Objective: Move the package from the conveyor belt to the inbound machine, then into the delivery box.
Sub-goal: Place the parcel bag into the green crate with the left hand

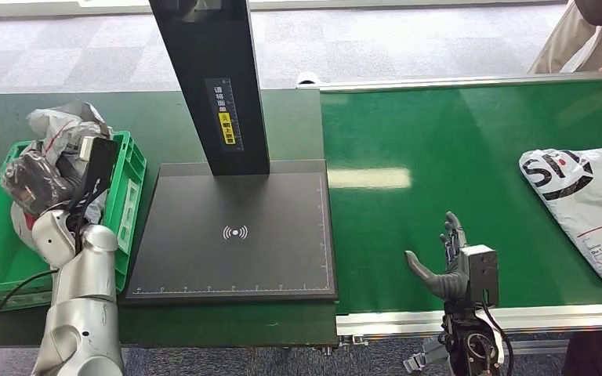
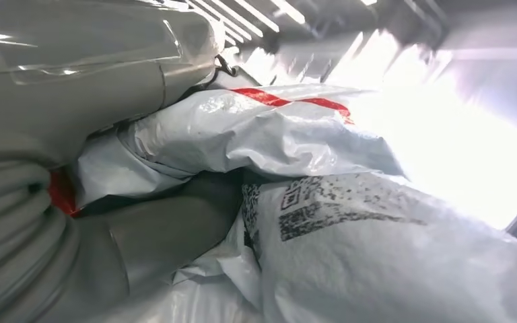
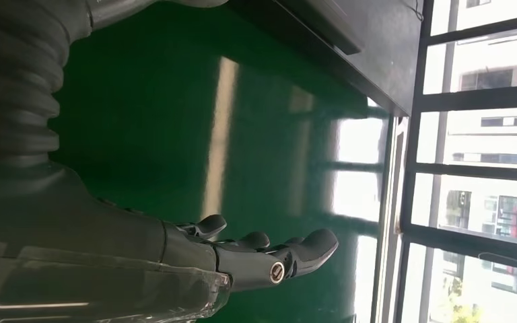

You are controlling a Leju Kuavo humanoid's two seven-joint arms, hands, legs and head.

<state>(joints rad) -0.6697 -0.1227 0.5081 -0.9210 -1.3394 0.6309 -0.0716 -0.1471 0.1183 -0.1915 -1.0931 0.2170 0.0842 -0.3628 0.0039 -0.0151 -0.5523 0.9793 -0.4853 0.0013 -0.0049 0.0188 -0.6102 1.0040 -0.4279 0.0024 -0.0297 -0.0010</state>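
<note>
Package (image 1: 588,204) well beyond right hand (image 1: 448,262)

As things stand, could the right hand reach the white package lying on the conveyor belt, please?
Probably yes. The right hand hovers open over the green conveyor belt, and only bare belt lies between it and the white package. The package sits farther toward the person's side, so the arm must extend.
</note>
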